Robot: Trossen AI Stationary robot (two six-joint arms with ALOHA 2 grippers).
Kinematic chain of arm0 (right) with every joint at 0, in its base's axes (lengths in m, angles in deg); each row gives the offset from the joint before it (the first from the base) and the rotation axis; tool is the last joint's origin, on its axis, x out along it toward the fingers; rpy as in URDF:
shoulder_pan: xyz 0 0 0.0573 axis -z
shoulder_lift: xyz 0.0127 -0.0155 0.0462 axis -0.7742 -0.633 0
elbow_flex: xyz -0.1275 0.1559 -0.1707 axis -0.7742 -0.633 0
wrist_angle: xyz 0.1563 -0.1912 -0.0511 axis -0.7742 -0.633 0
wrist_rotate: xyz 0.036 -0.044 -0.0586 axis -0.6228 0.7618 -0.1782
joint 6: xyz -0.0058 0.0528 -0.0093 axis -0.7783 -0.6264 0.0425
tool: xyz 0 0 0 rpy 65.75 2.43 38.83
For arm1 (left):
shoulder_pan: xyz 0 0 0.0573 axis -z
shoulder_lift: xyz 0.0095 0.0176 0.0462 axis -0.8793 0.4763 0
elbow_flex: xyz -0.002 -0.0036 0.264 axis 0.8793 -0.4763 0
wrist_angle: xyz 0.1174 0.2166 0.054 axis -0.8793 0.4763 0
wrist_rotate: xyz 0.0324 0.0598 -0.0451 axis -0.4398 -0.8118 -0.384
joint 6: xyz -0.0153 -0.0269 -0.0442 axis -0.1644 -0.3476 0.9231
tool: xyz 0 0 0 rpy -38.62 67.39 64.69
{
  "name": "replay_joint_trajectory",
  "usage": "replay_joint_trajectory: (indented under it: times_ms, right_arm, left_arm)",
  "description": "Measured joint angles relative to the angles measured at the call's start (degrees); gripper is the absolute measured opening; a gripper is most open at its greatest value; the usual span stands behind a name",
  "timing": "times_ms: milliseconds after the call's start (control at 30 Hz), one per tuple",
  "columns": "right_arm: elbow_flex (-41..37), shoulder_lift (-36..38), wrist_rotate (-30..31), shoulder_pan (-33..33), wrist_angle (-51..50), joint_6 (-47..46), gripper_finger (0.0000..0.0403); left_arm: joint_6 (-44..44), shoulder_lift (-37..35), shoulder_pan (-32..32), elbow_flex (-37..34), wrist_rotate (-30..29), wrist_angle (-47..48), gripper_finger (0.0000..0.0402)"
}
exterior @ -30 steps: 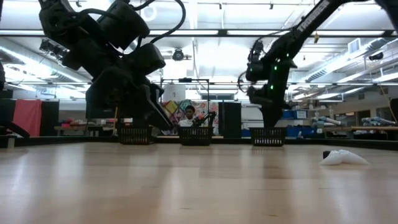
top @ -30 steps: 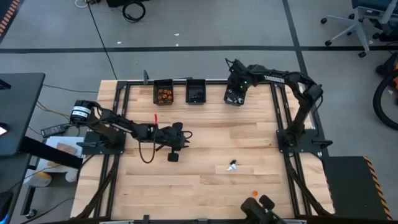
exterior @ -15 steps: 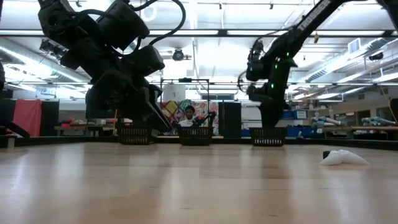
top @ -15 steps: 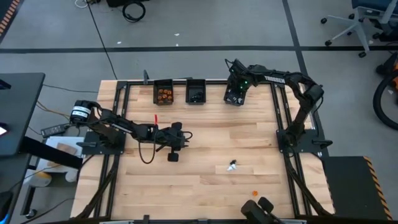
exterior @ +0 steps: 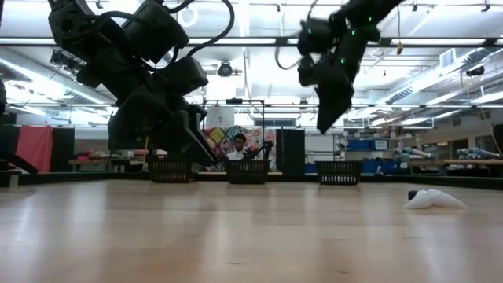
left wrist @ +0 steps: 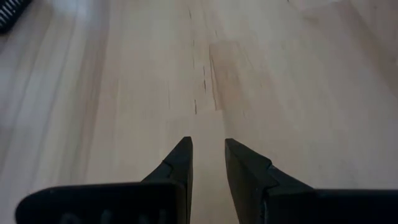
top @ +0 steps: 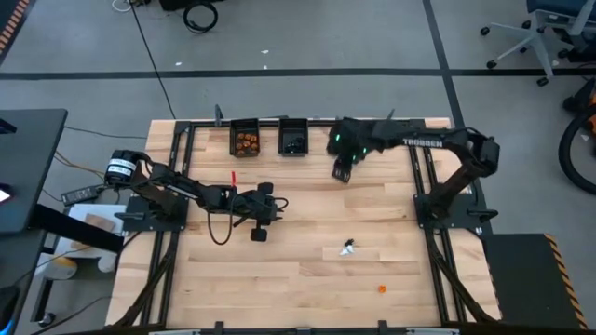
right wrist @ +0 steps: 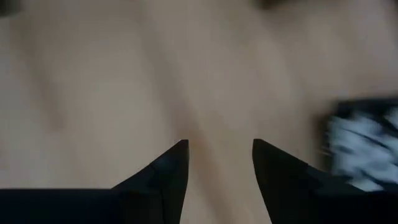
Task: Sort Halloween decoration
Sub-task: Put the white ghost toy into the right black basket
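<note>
Two pieces of Halloween decoration lie loose on the wooden table: a small white-and-black trinket (top: 348, 247) right of the middle and a tiny orange one (top: 381, 289) near the front edge. At the far edge, one black bin (top: 246, 140) holds orange pieces and a second (top: 293, 138) holds dark ones. A third bin (right wrist: 364, 149) holds white pieces. My right gripper (top: 340, 173) hangs open and empty above the table, just nearer than that third bin. My left gripper (top: 277, 201) hovers left of the middle, its fingers (left wrist: 180, 158) slightly apart with nothing between them.
A black frame (top: 414, 177) runs along the table's sides and far edge. A short red stick (top: 233, 177) lies near the left arm. Bare wood stretches between the two grippers and the loose trinkets. In the low view a person (exterior: 238, 147) sits far behind the bins.
My right gripper has risen from above the far right bin and swung toward the table's left and near side, so it now hangs over bare wood. A dark object at the near edge has gone out of view. My left arm has kept still.
</note>
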Motion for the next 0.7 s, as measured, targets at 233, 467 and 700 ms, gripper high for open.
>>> replay_joint_trajectory:
  times_ms: [233,467,700]
  right_arm:
    - [-0.17,-0.57,-1.41,-16.41,0.74,-1.57,0.0181]
    - [-4.47,-2.38,1.65,-30.98,5.5,-3.16,0.0181]
    - [-7.57,-5.68,10.34,-42.9,11.46,-3.2,0.0181]
  left_arm:
    - [-3.64,0.0,0.0,0.0,-0.01,0.01,0.0073]
    - [-7.28,0.0,-0.11,0.0,0.01,-1.2,0.0073]
    - [-8.91,0.0,-0.61,0.0,0.03,-2.79,0.0073]
